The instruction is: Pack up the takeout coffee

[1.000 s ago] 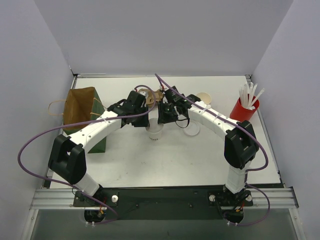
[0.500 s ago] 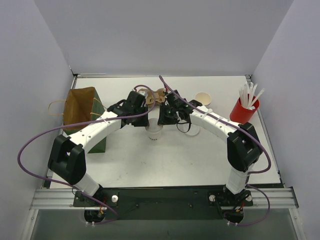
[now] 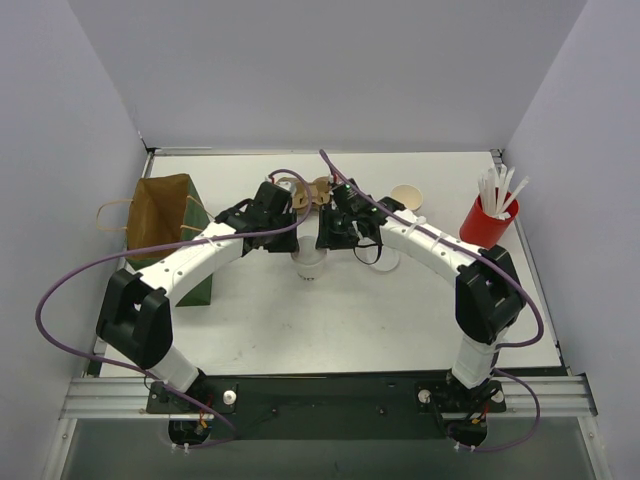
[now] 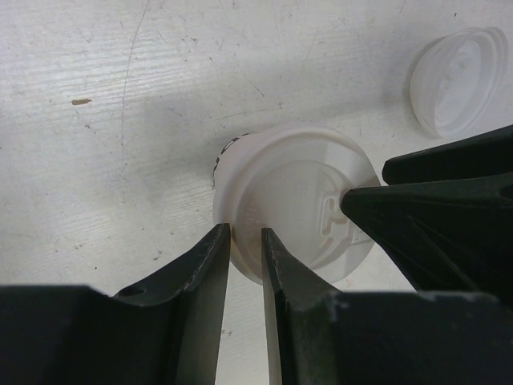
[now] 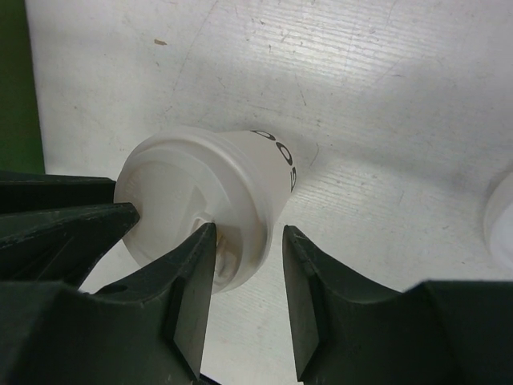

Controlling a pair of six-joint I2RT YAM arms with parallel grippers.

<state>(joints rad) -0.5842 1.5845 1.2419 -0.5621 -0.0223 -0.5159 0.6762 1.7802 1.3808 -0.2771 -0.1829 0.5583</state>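
Note:
A white takeout cup (image 3: pixel 310 266) with dark print and a whitish lid (image 4: pixel 280 184) stands mid-table. My left gripper (image 3: pixel 297 247) is over its left edge. In the left wrist view my left gripper (image 4: pixel 244 234) is nearly closed, pinching the lid's rim. My right gripper (image 3: pixel 322 247) comes from the right. In the right wrist view my right gripper (image 5: pixel 244 233) is open and straddles the cup (image 5: pixel 240 160): one finger over the lid, the other clear of the wall. A second white round lid (image 3: pixel 386 260) lies to the right (image 4: pixel 461 80); what is under it is hidden.
The brown pulp carrier (image 3: pixel 312 189) sits behind the grippers. A green paper bag (image 3: pixel 163 213) with a brown inside stands at the left. A red cup of white sticks (image 3: pixel 487 218) is at the right. A tan cup stands at the back.
My right gripper has hardly moved. The left arm and the cup have hardly moved.

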